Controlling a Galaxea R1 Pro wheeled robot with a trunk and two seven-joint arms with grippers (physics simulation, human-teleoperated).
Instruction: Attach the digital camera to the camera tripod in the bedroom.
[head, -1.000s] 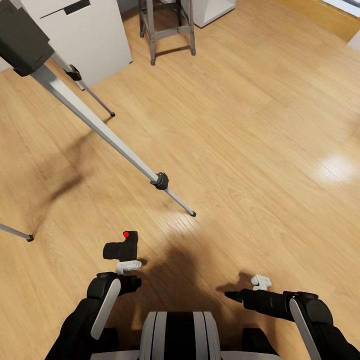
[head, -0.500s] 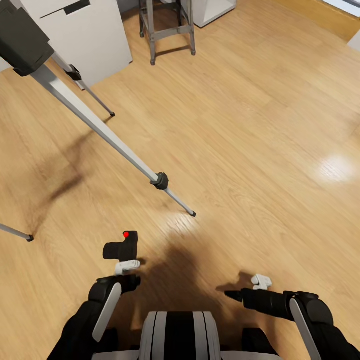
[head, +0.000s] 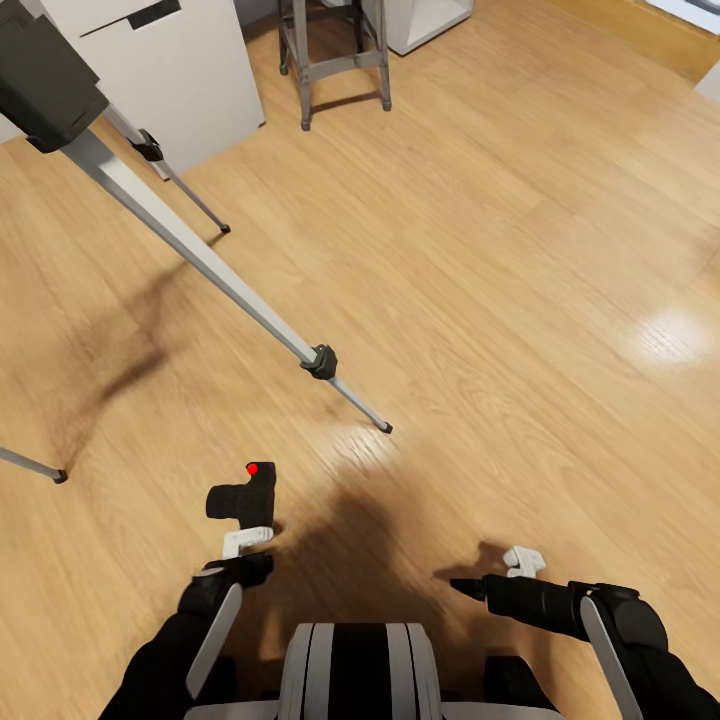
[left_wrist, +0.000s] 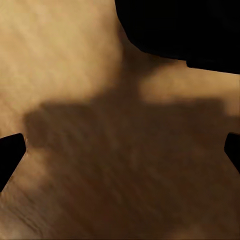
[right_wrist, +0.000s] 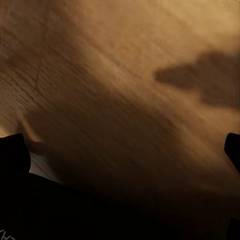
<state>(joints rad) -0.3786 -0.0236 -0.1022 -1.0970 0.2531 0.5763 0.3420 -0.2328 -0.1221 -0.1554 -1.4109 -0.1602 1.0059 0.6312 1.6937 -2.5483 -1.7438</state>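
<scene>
Black digital camera (head: 243, 495) sits just beyond left gripper (head: 246, 541).

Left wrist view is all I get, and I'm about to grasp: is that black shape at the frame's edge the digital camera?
Observer: Yes. Head view shows the digital camera, red button up, just ahead of the left gripper, not between its fingers.
Operator: Where's the tripod?
Observer: The camera tripod stands farther ahead-left; its nearest foot lands right of the camera.
Operator: Right arm busy?
Observer: The right gripper hangs open over the wood floor.
</scene>
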